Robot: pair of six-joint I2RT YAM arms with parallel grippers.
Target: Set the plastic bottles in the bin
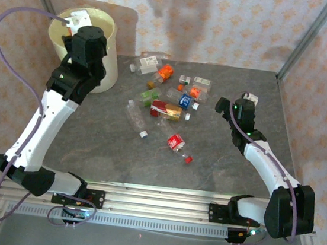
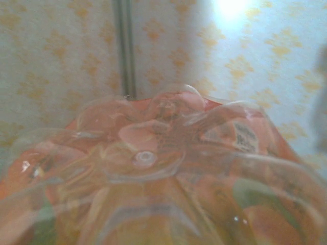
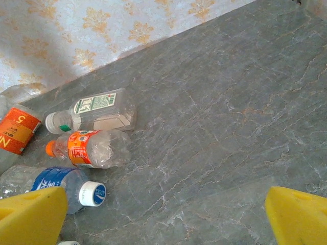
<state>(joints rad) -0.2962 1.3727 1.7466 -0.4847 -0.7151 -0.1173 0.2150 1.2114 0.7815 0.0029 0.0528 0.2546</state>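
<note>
Digit "5" shows on an orange-labelled bottle (image 3: 16, 133); left tool (image 1: 73, 25) grips a crushed bottle (image 2: 163, 168), right tool (image 3: 163, 214) gapes empty.

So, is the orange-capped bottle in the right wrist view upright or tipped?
Tipped: the orange-capped bottle lies on its side on the table, cap pointing left.

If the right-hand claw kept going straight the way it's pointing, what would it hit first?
Probably the bare table: the open right gripper aims at grey stone, with the bottles lying off to one side.
</note>
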